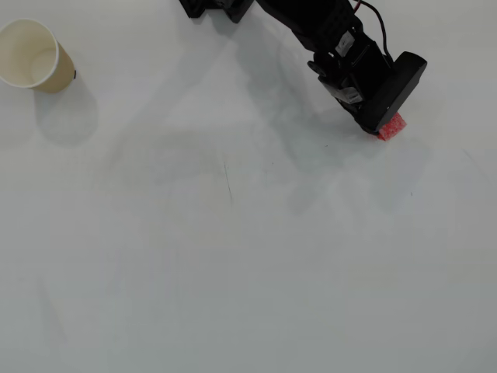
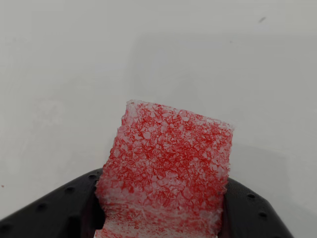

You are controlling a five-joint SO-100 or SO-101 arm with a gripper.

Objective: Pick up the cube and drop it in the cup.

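Observation:
The red cube (image 2: 166, 171) with a whitish speckled, rough surface fills the lower middle of the wrist view, pinched between my black fingers (image 2: 64, 208). In the overhead view only a small red corner of the cube (image 1: 392, 127) sticks out under my gripper (image 1: 380, 116), at the upper right of the white table. The gripper is shut on the cube. The tan paper cup (image 1: 35, 56) with a white inside stands upright at the far upper left, far from the gripper.
The arm's black base and links (image 1: 311, 23) enter from the top edge of the overhead view. The white table (image 1: 233, 256) shows a short dark scratch near its middle (image 1: 228, 183).

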